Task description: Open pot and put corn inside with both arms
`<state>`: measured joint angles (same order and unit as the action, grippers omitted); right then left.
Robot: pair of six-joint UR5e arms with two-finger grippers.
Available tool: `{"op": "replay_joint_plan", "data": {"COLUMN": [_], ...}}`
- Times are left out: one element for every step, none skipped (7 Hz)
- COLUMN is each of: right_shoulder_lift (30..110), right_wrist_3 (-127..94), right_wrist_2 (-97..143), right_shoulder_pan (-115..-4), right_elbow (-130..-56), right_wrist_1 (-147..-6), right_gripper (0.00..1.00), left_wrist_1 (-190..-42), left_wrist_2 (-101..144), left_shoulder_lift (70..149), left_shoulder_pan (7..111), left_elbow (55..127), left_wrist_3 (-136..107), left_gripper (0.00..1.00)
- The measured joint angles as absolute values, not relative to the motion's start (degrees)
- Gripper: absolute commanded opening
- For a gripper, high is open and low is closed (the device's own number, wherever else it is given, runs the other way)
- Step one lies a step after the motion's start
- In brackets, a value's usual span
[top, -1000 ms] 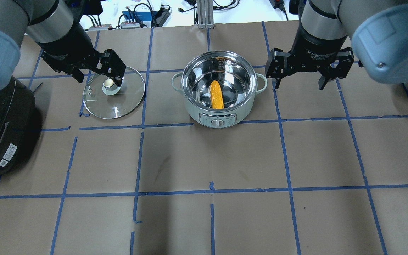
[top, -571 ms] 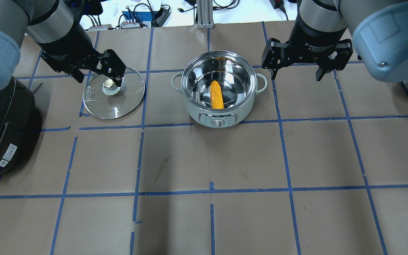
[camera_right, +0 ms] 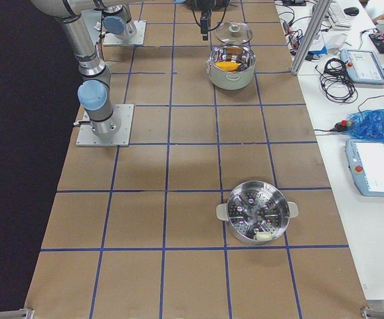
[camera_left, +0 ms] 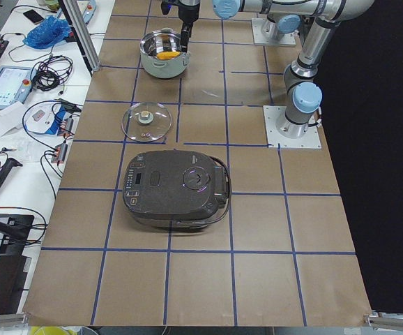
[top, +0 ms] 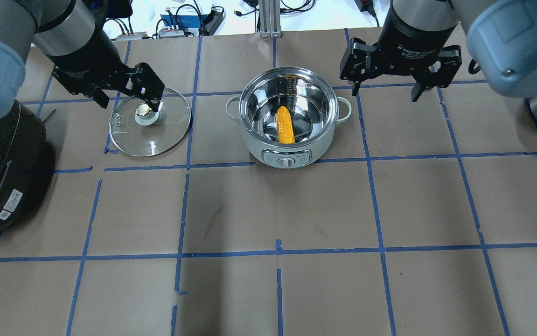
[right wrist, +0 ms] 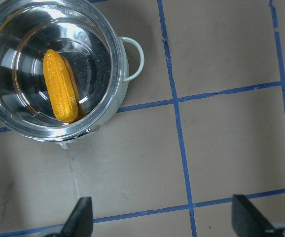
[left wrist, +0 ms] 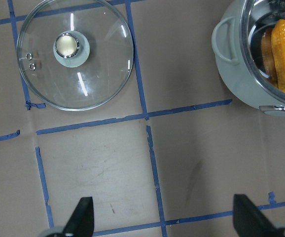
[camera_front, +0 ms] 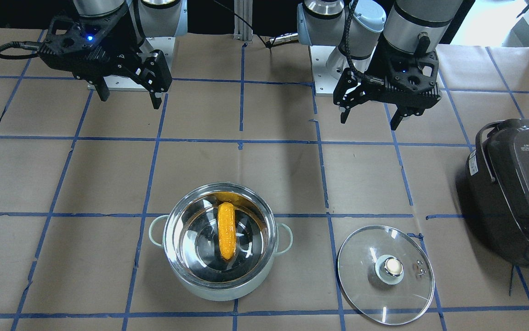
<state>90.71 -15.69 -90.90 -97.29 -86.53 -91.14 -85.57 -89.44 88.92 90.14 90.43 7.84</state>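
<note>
While both grippers hang empty above the table [top: 324,205], the corn [top: 285,124] lies on the bottom of the open steel pot [top: 255,148]. Glass lid [top: 168,133] sits flat on the table, apart from the pot, on the robot's left. Left gripper [camera_front: 369,123]: fingers wide, up near the lid. Right gripper [top: 385,94]: fingers wide, to the pot's right.
</note>
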Motion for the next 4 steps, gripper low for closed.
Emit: {"op": "replay_joint_plan", "data": {"right_shoulder_lift": [90.5, 90.37, 90.5, 90.56], "right_wrist_3": [-15.43, -15.34, -15.26, -15.01], "right_wrist_2": [-90.86, -90.8, -90.66, -90.48], "right_shoulder_pan": [-97.29, -97.29, -97.32, -97.3], "right_elbow": [-86.51, -86.33, -86.06, -85.99], "right_wrist_1": [-91.48, -91.66, -91.7, -91.73], "right_gripper": [1.0, 1.0, 1.0, 1.0], "left_wrist_1": [-85.76, -86.03, -86.17, -86.21], "left_wrist_2": [-89.81, -90.45, -90.95, -91.19], "left_shoulder_lift": [88.68, 88.4, 88.24, 88.19], "left_shoulder_pan": [89.96, 89.83, 89.75, 89.72], "left_elbow": [90.53, 90.63, 90.76, 90.96], "left_wrist_3": [7.64, 6.88, 5.94, 5.51], "left_gripper": [1.0, 1.0, 1.0, 1.0]}}
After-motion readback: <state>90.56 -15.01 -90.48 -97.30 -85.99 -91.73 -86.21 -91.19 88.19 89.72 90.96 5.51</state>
